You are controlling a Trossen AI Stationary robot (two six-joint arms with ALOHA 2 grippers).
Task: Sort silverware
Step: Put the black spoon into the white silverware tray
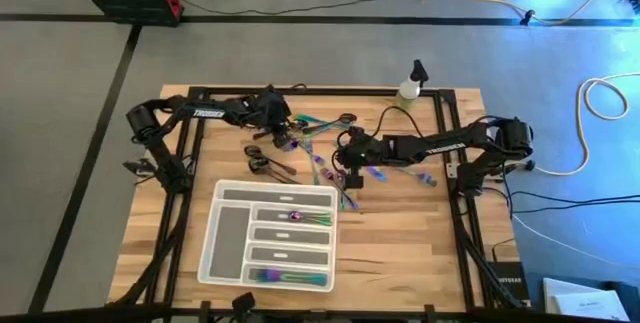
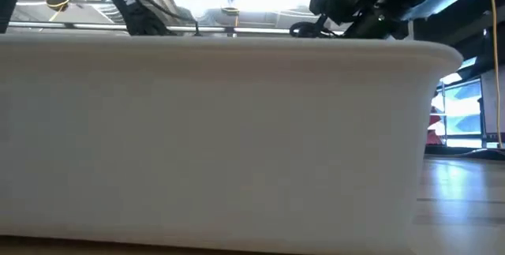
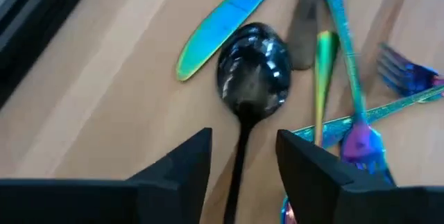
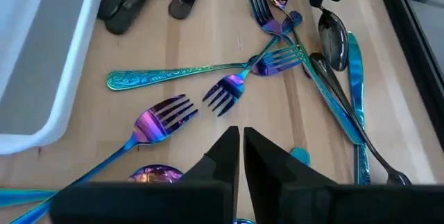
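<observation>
The left hand [image 3: 243,161], fingers spread, straddles a dark spoon [image 3: 251,78] in the silverware [image 1: 320,158] pile on the counter [image 1: 400,253], at 12 o'clock from the tray [image 1: 225,248]. The right hand [image 4: 241,156] is pressed together. "TROSSEN" marks the left arm [image 1: 205,113].

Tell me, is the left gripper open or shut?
Open. In its wrist view, the left gripper's fingers stand apart, straddling the dark spoon's handle.

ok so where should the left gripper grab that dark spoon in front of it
On the thin handle just below the bowl, coming straight down from above. The dark spoon lies flat on the wood, and its handle already runs between the open fingers of the left gripper. The bowl is wide and rounded, and iridescent cutlery crowds it on one side.
</observation>
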